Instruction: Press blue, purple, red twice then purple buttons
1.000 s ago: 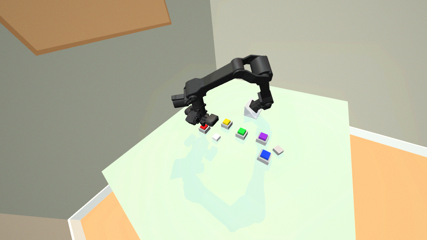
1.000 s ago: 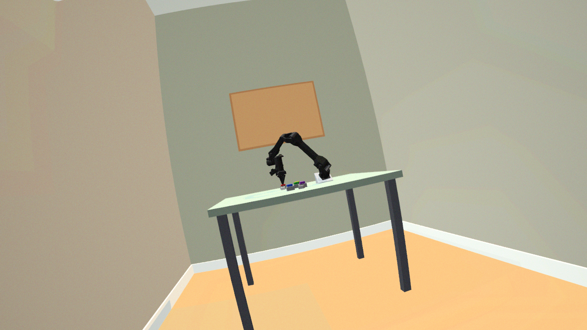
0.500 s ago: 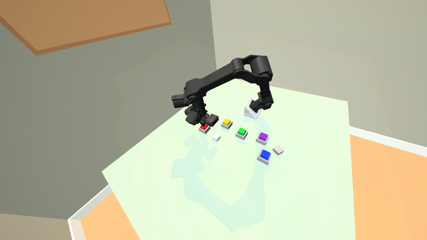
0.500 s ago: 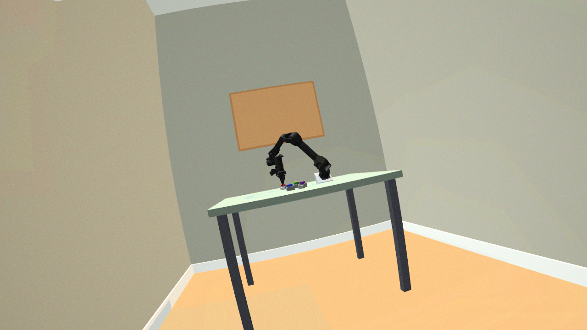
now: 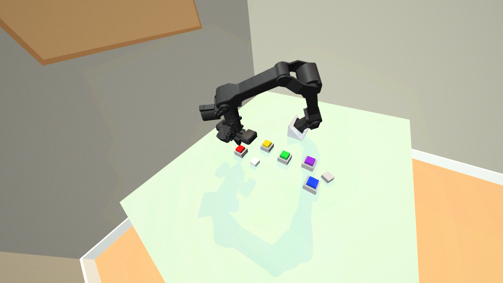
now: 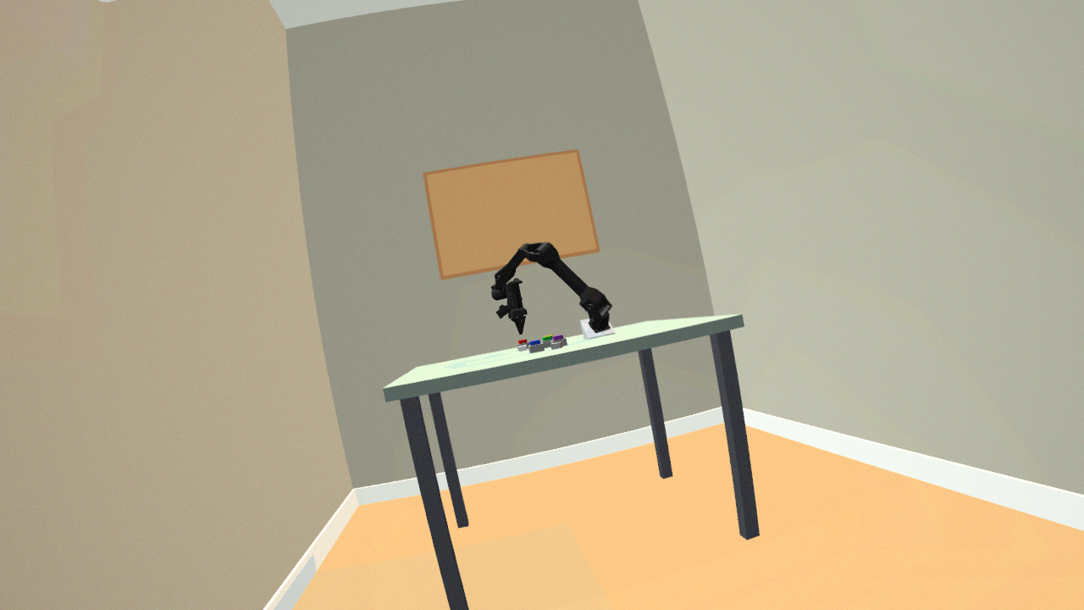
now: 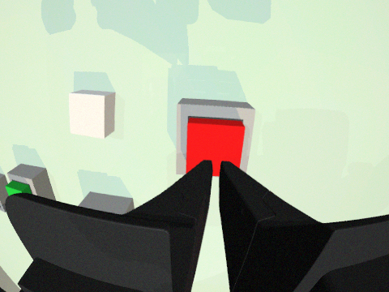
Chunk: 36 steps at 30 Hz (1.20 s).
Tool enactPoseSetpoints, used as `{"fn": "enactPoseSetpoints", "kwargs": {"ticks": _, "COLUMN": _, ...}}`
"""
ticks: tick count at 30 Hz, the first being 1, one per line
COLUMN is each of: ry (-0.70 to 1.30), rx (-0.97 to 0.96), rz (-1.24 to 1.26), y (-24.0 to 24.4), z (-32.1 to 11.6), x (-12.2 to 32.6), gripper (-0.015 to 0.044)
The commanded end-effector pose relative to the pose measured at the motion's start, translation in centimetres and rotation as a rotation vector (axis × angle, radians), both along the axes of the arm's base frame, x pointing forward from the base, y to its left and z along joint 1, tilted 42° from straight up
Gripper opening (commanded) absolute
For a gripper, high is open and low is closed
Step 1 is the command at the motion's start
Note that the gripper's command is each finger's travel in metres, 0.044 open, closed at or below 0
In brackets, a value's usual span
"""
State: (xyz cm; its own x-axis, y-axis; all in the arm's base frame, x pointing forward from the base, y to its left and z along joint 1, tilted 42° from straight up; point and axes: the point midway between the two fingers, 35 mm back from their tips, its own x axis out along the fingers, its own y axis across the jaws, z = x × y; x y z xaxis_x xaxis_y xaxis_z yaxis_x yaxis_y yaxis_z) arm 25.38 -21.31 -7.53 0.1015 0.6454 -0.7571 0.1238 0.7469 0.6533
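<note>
My gripper (image 5: 239, 144) (image 6: 520, 333) (image 7: 215, 169) is shut with nothing between its fingers, pointing down. Its tips are a little above the red button (image 5: 240, 148) (image 6: 522, 341) (image 7: 215, 138), near its edge in the wrist view. A small gap shows between tips and cap in the exterior view, and the cap stands raised in its grey housing. The purple button (image 5: 309, 161) (image 6: 558, 337) and the blue button (image 5: 312, 182) (image 6: 534, 342) stand raised at the right of the group in the top view, away from the gripper. Both are out of the wrist view.
The yellow button (image 5: 267, 143) and green button (image 5: 285, 155) (image 7: 18, 188) stand between red and purple. A white block (image 5: 254, 161) (image 7: 87, 114) lies near red. A pale grey block (image 5: 327, 176) lies beside blue. The arm's white base (image 5: 292, 131) stands behind the buttons on the table (image 5: 369, 228).
</note>
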Motion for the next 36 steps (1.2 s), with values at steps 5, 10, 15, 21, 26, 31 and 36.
{"fn": "enactPoseSetpoints", "kwargs": {"ticks": 5, "ry": 0.001, "rx": -0.001, "rz": 0.007, "y": 0.7, "z": -0.9, "x": 0.1, "gripper": 0.0020}}
{"fn": "enactPoseSetpoints", "kwargs": {"ticks": 10, "ry": 0.001, "rx": -0.001, "rz": 0.007, "y": 1.2, "z": -1.5, "x": 0.2, "gripper": 0.0020}}
{"fn": "enactPoseSetpoints", "kwargs": {"ticks": 15, "ry": 0.001, "rx": -0.001, "rz": 0.007, "y": 1.8, "z": -2.1, "x": 0.2, "gripper": 0.0020}}
{"fn": "enactPoseSetpoints", "kwargs": {"ticks": 21, "ry": 0.001, "rx": -0.001, "rz": 0.007, "y": 1.9, "z": -2.2, "x": 0.2, "gripper": 0.0020}}
{"fn": "enactPoseSetpoints", "kwargs": {"ticks": 26, "ry": 0.001, "rx": -0.001, "rz": 0.007, "y": 1.9, "z": -2.2, "x": 0.2, "gripper": 0.0020}}
{"fn": "enactPoseSetpoints", "kwargs": {"ticks": 31, "ry": 0.001, "rx": -0.001, "rz": 0.007, "y": 1.9, "z": -2.2, "x": 0.2, "gripper": 0.0020}}
{"fn": "enactPoseSetpoints", "kwargs": {"ticks": 36, "ry": 0.001, "rx": -0.001, "rz": 0.007, "y": 1.9, "z": -2.2, "x": 0.2, "gripper": 0.0020}}
